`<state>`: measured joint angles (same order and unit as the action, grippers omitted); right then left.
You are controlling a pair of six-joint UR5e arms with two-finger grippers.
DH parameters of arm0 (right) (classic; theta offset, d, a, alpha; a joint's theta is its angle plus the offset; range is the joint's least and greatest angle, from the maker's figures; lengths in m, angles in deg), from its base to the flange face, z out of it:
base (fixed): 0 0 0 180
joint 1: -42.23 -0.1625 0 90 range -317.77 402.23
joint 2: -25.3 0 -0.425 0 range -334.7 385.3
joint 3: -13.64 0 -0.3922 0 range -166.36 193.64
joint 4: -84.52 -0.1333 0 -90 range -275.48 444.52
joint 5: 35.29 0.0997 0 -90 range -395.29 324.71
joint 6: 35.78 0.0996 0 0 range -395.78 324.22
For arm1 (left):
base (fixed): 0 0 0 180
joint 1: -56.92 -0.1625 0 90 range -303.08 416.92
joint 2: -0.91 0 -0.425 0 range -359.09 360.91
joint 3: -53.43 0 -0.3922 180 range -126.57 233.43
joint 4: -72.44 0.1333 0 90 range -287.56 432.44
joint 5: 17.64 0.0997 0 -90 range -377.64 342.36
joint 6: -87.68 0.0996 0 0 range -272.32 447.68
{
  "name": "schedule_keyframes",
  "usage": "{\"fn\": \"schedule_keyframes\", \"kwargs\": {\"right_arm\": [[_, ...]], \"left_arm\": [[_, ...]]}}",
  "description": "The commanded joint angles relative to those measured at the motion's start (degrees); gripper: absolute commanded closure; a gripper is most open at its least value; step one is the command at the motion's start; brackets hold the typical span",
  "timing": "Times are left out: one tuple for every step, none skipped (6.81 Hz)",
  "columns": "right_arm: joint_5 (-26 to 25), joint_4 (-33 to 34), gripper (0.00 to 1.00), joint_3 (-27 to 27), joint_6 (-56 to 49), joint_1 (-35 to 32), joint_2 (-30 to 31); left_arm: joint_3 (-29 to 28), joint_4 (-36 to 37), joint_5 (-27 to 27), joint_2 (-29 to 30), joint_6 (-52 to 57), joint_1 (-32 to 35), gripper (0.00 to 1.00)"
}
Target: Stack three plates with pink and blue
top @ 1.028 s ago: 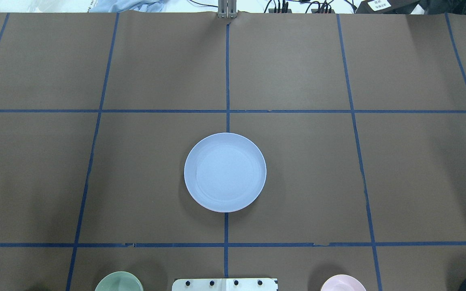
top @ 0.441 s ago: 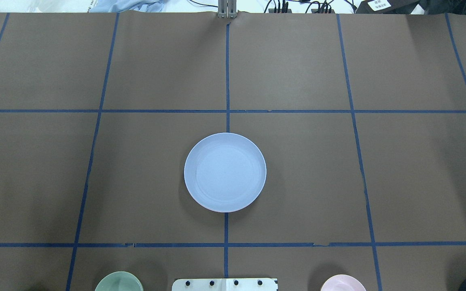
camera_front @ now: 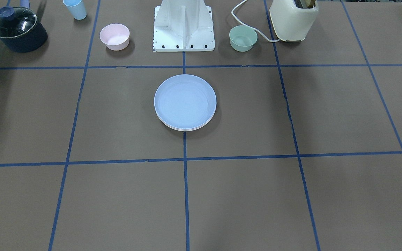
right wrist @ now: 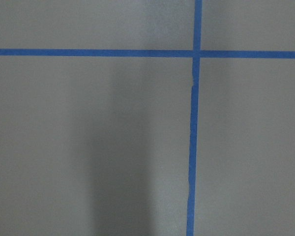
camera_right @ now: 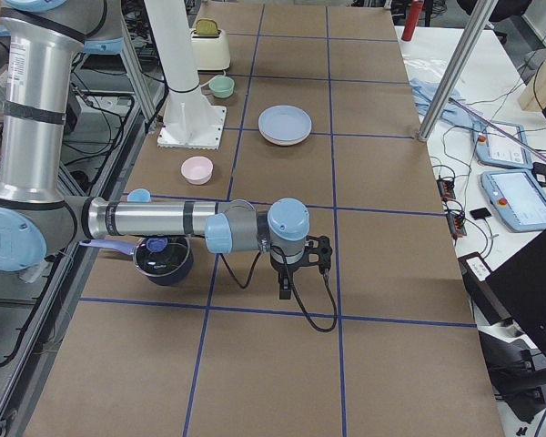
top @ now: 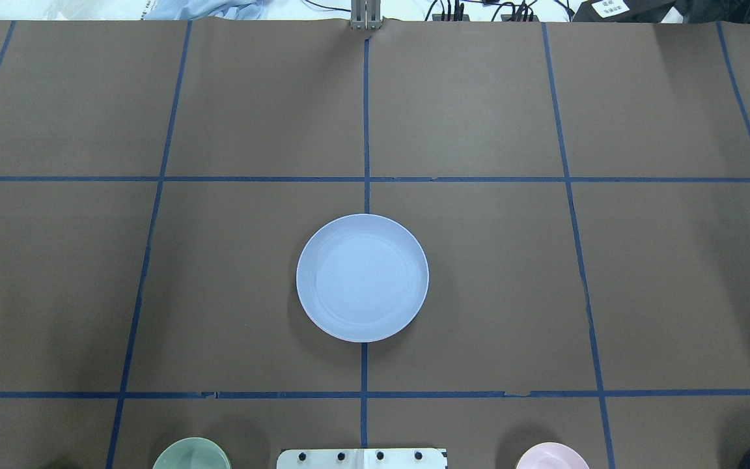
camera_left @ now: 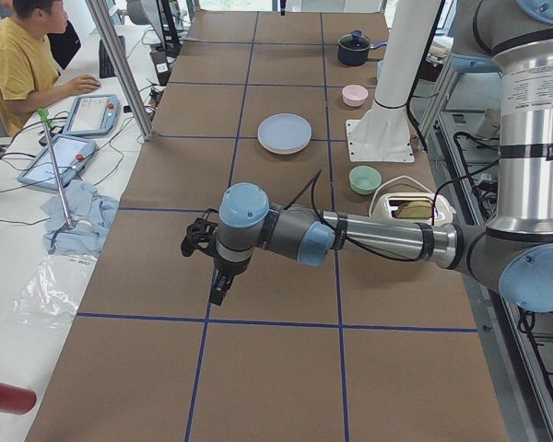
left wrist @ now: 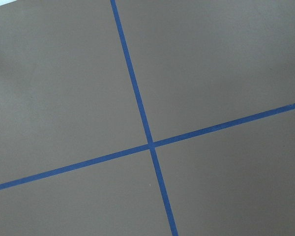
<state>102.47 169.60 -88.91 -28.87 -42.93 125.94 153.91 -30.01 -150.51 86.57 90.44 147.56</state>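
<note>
A light blue plate lies at the table's middle, on top of a stack. In the front-facing view pale rims of plates under it show at its near edge; their colours are hard to tell. The cream-white and pale pink plates show nowhere else. The left gripper hangs above bare table far from the stack, on the robot's left. The right gripper hangs above bare table far on the robot's right. Both show only in the side views, so I cannot tell whether they are open or shut.
Along the robot's edge stand a small pink bowl, a small green bowl, a cream toaster, a dark lidded pot, a blue cup and the white robot base. An operator sits beside the table.
</note>
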Motion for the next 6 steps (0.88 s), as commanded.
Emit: {"fn": "schedule_keyframes", "kwargs": {"right_arm": [[0.3, 0.0, 0.0, -0.4, -0.1, -0.4, -0.1], [0.4, -0.1, 0.0, -0.4, -0.1, -0.4, -0.1], [-0.2, 0.0, 0.0, 0.5, -0.2, -0.3, -0.2], [-0.2, -0.1, 0.0, 0.9, -0.1, -0.3, -1.0], [-0.1, -0.1, 0.0, 1.1, 0.0, -0.3, -1.1], [-0.1, -0.1, 0.0, 0.8, 0.4, -0.3, -1.0]], "left_arm": [[1.0, 0.1, -0.4, -0.6, 0.1, 0.1, 0.0], [0.9, 0.1, -0.3, -0.7, 0.1, 0.3, 0.0], [0.9, 0.1, -0.1, -0.7, 0.0, 0.3, 0.0], [1.1, 0.0, -0.5, -0.6, 0.0, 0.3, 0.0], [1.1, 0.1, -0.6, -0.7, 0.0, 0.3, 0.0], [1.3, 0.1, -0.6, -0.7, 0.0, 0.3, 0.0]]}}
